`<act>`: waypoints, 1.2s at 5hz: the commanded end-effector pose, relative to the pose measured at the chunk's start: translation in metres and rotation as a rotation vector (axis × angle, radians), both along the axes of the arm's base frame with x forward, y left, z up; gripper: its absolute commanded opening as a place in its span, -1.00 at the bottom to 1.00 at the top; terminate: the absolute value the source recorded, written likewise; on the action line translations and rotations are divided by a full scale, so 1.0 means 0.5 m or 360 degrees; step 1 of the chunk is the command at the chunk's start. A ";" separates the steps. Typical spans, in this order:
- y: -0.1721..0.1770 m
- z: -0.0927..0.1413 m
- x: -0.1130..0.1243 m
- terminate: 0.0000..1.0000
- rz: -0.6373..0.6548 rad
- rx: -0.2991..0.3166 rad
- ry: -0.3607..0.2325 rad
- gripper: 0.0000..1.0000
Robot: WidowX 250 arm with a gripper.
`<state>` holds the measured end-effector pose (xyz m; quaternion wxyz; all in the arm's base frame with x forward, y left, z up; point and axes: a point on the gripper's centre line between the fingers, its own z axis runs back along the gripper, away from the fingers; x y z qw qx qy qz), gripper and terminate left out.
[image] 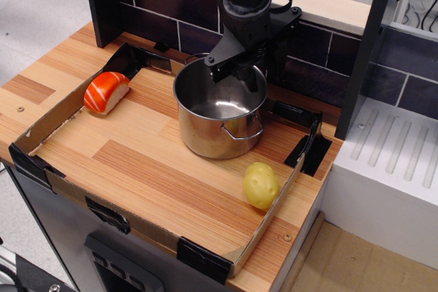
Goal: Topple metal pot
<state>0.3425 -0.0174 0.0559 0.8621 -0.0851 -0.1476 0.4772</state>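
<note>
Even, diffuse overhead light is illuminating the scene at moderate brightness. The striped light-wood tabletop (137, 162) is showing no harsh glare. The shiny stainless-steel cylindrical pot (219, 115) is reflecting soft highlights on its inner base and front wall. The black robot gripper (236, 73) is rendering as a dark mass with little surface detail. Short soft shadows are falling beside the yellow potato (261, 185). Focus is holding acceptably sharp across the frame; fine detail is appearing slightly soft.
</note>
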 end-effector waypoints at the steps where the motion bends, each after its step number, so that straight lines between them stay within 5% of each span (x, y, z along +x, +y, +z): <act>1: 0.025 -0.011 0.015 -1.00 0.0077 0.0051 -0.0039 -1.00; 3: 0.055 0.025 -0.006 -1.00 0.0070 -0.0002 -0.0151 -1.00; 6: 0.120 0.119 -0.062 -1.00 0.0047 -0.0228 -0.0389 -1.00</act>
